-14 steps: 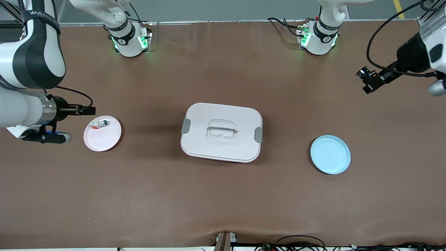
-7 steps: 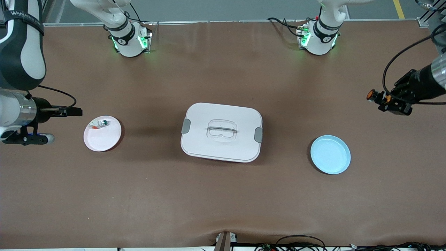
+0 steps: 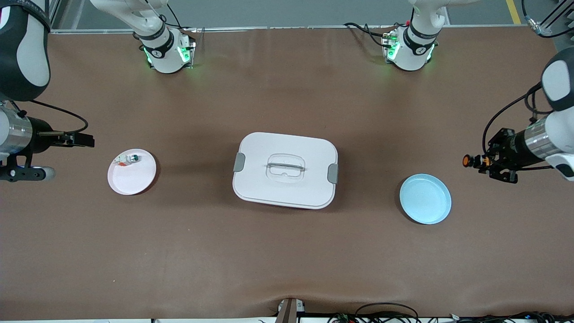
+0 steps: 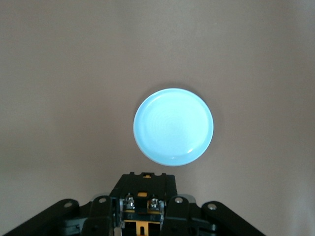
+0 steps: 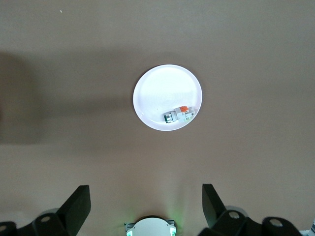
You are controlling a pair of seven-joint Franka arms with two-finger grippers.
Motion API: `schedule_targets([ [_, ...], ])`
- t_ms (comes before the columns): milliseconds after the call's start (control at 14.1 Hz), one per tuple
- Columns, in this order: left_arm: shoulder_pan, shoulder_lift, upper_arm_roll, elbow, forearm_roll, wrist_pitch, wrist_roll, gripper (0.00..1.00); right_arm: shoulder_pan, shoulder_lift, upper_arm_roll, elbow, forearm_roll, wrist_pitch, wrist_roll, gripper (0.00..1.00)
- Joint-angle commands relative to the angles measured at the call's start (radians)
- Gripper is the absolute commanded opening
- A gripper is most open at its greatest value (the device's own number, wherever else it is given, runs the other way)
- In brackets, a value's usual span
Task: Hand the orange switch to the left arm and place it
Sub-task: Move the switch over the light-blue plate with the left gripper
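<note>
The orange switch point(image 3: 471, 160), black with an orange round end, is held in my left gripper point(image 3: 486, 162), which is shut on it. It is over bare table beside the light blue plate point(image 3: 425, 198), toward the left arm's end. In the left wrist view the switch point(image 4: 142, 204) sits between the shut fingers of the left gripper point(image 4: 143, 216), with the blue plate point(image 4: 173, 126) ahead. The white lidded box point(image 3: 285, 170) stands at the table's middle. My right gripper point(image 3: 84, 140) is open and empty beside the pink plate point(image 3: 132, 177); its fingers point(image 5: 78, 204) stand wide apart.
The pink plate holds a small white piece with a green tip point(image 3: 130, 158), which also shows in the right wrist view point(image 5: 179, 114). The arm bases point(image 3: 166, 51) stand along the table's edge farthest from the front camera. Cables lie at the nearest edge.
The left gripper has come down with the switch and swung toward the blue plate. The right gripper has drawn back from the pink plate toward the right arm's end of the table.
</note>
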Motion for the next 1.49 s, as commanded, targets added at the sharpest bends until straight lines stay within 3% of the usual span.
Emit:
schedule_targets([
  [0,0.006,-0.030,-0.003,-0.136,0.018,0.132,-0.047,0.00,-0.047,-0.008,0.010,0.031,-0.005,-0.013,0.000,1.00],
  [213,0.003,-0.023,-0.005,-0.259,0.020,0.286,-0.062,0.00,-0.055,-0.020,0.008,0.044,0.009,-0.017,0.004,1.00],
  [426,-0.004,0.036,-0.006,-0.313,0.020,0.394,-0.064,0.00,-0.100,-0.080,0.008,0.044,0.021,-0.049,-0.003,1.00],
  [640,-0.033,0.121,-0.005,-0.322,0.038,0.491,-0.105,0.00,-0.101,-0.097,0.020,0.042,0.029,-0.052,0.010,1.00],
  [853,-0.039,0.200,-0.011,-0.319,0.197,0.560,-0.241,0.00,-0.087,-0.100,0.017,0.036,0.032,-0.049,0.006,1.00],
  [1137,-0.036,0.273,-0.012,-0.295,0.212,0.621,-0.251,0.00,-0.140,-0.102,0.011,0.042,0.124,-0.046,-0.008,1.00],
  [1421,-0.030,0.327,-0.014,-0.249,0.215,0.637,-0.251,0.00,-0.124,-0.109,0.014,0.103,0.112,-0.050,-0.049,1.00],
])
